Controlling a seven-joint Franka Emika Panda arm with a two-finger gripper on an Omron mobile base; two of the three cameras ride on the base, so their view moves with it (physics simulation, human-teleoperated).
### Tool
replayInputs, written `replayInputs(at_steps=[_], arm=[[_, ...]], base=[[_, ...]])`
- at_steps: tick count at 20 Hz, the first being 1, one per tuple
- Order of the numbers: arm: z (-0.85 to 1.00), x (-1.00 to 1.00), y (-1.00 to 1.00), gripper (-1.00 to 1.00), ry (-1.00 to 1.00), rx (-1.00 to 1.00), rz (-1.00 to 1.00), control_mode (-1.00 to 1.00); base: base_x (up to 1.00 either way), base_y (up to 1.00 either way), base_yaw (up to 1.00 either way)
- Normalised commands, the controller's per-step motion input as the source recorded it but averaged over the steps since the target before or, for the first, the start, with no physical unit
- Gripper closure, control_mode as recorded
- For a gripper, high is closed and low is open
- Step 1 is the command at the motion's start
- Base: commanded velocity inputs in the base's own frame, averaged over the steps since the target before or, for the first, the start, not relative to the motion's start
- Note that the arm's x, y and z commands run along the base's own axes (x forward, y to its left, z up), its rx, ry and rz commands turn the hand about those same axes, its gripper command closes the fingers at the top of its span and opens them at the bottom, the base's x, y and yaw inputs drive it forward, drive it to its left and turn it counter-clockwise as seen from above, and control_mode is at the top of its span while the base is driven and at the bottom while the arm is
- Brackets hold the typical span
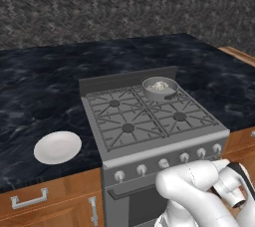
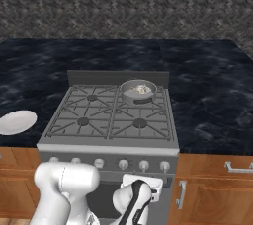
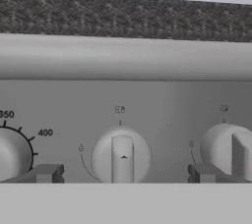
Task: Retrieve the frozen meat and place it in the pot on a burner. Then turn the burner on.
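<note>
Hovered before a silver knob (image 3: 121,156), jaws released, one dark fingertip (image 3: 48,173) either side of it, seemingly lined up to light the burner. Left frozen meat (image 1: 159,86) lying in the pot (image 1: 160,88) on the rear right burner. Showed white plate (image 1: 58,147) on dark marbled bench (image 1: 40,96), speckled grey wall behind.

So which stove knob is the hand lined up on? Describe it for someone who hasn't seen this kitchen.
Start at the grey stove set in the black marble counter, and look along the row of silver knobs on its front panel. In the hand view, the knob centred between the two dark fingers is the one. Its grip bar stands upright, and unlike the numbered dial beside it, it has no temperature figures.
</note>
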Motion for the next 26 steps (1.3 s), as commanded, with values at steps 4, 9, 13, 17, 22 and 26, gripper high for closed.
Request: replayInputs(at_steps=[4, 9, 13, 17, 22, 26], arm=[[0.0, 0.0, 0.0, -1.0, -0.03, 0.0, 0.0, -1.0], [-0.03, 0.08, 0.0, -1.0, -0.04, 0.0, 0.0, -1.0], [-0.12, 0.07, 0.0, -1.0, -0.04, 0.0, 0.0, -1.0], [-0.1, 0.01, 0.0, -1.0, -0.06, 0.0, 0.0, -1.0], [-0.06, 0.08, 0.0, -1.0, -0.01, 0.0, 0.0, -1.0], [0.0, 0.24, 0.0, -1.0, 0.0, 0.0, 0.0, -1.0]], base=[[0.0, 0.0, 0.0], [0.0, 0.0, 0.0], [0.0, 0.0, 0.0], [0.0, 0.0, 0.0], [0.0, 0.0, 0.0], [0.0, 0.0, 0.0]])
